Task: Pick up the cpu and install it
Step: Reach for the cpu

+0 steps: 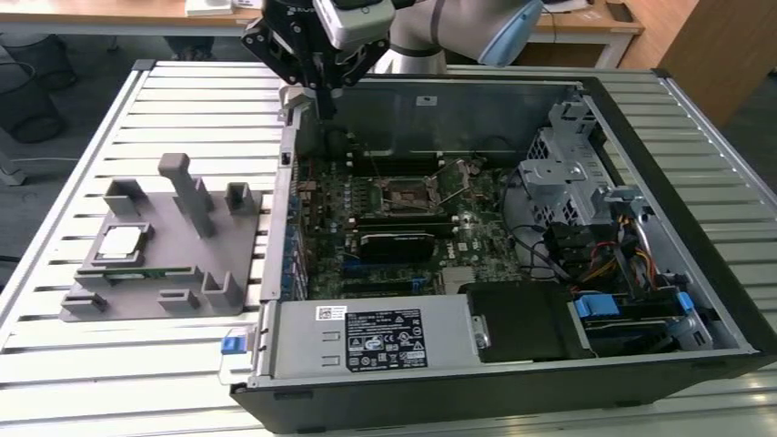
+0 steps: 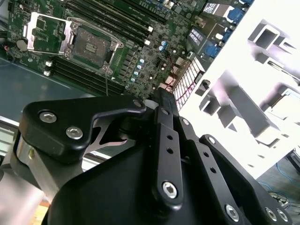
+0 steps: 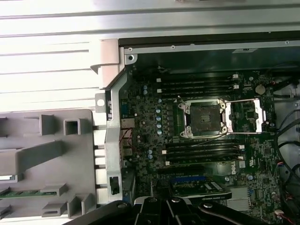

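We have not picked up the cpu (image 1: 119, 241) yet. It lies on the grey holder (image 1: 182, 248) on the worktop (image 1: 146, 382). Our jaws are closed on nothing, up by the case (image 1: 510, 387) corner. The socket (image 1: 407, 191) is empty.

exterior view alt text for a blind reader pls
The gripper hangs above a far corner of the open computer case. The cpu lies on a grey fixture at the exterior view's left; the motherboard socket is empty.
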Controlling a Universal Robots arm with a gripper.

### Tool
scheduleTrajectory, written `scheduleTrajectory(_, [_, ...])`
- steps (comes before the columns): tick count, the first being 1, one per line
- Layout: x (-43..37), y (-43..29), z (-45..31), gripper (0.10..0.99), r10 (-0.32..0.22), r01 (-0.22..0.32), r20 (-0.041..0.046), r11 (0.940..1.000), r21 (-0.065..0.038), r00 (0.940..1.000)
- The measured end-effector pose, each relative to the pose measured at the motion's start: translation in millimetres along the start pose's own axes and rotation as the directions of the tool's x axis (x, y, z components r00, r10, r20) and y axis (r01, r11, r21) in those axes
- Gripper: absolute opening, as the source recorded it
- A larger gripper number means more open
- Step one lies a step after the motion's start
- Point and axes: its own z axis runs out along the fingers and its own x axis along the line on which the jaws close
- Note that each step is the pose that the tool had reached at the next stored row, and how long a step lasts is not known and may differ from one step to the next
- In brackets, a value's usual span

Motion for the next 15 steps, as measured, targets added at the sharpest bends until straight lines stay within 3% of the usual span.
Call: scheduleTrajectory(15, [10.3,-0.8,0.1,0.106,0.000,0.000,-0.0001,1.0000,0.000,1.0000])
